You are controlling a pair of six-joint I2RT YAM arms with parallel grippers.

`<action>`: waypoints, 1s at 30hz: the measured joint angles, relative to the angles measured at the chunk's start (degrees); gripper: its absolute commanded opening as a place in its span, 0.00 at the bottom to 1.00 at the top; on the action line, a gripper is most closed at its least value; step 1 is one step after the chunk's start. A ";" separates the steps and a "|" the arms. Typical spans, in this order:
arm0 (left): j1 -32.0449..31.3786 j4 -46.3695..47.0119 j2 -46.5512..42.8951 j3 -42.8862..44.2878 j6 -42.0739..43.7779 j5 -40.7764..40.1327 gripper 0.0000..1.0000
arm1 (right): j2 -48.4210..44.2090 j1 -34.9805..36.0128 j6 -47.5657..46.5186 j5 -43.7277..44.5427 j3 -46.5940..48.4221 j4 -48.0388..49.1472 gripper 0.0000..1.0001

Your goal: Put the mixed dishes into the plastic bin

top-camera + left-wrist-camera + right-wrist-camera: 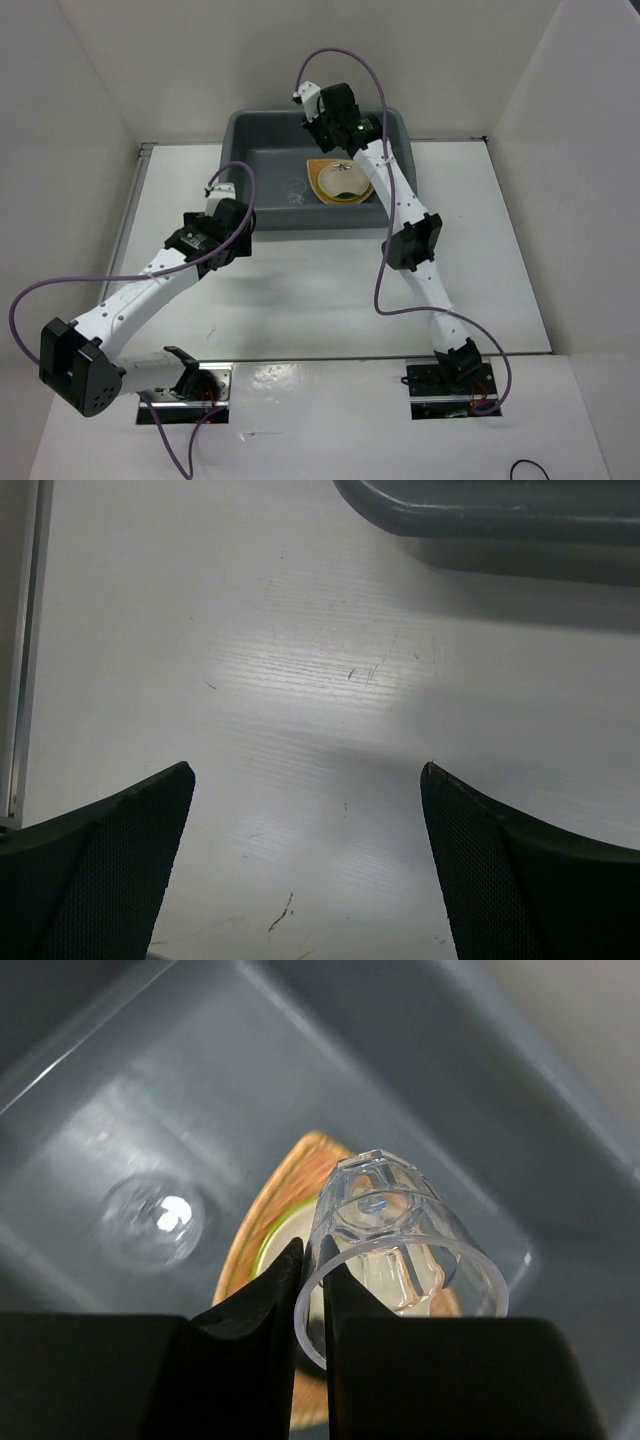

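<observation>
Basket tray [245, 1250] and lime-green plate [268, 1245] mostly behind clear cup [395, 1230]; plastic bin [500, 510] partly beyond left-wrist view's top edge.

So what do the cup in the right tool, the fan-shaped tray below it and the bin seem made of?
Cup: clear and glossy with moulded facets, likely hard plastic, though glass is possible. Tray: orange-tan woven strands, matte, looks like wicker or rattan. Bin: dark grey, smooth with a soft sheen, probably moulded plastic.

Bright overhead light — a glare patch on the white table [330, 670], right-wrist background blurred.
</observation>
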 measured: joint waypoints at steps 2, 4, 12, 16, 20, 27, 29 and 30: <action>0.24 -0.68 -0.72 0.00 0.02 0.57 1.00 | 1.70 0.31 -0.90 0.63 0.00 3.89 0.08; 0.42 -1.11 -1.14 0.00 0.04 1.22 1.00 | 3.43 0.46 -2.16 1.33 0.02 6.60 0.08; 0.90 -1.75 0.17 0.02 0.20 1.97 1.00 | 12.35 2.32 -8.92 3.08 0.39 12.39 0.07; 0.90 -1.79 2.47 0.02 0.20 2.10 1.00 | 15.67 3.32 -13.33 4.22 0.39 13.64 0.07; 0.90 -1.90 3.63 0.02 0.22 2.19 1.00 | 15.89 4.15 -16.02 4.46 0.42 15.78 0.07; 0.90 -2.19 5.22 0.02 0.22 2.21 1.00 | 16.57 5.01 -18.84 3.56 0.61 17.53 0.07; 0.90 -2.19 5.53 0.02 0.22 2.23 1.00 | 17.09 5.03 -19.19 2.89 0.85 17.51 0.07; 0.90 -2.19 5.68 0.02 0.22 2.21 1.00 | 17.20 5.01 -19.37 2.69 0.96 17.49 0.07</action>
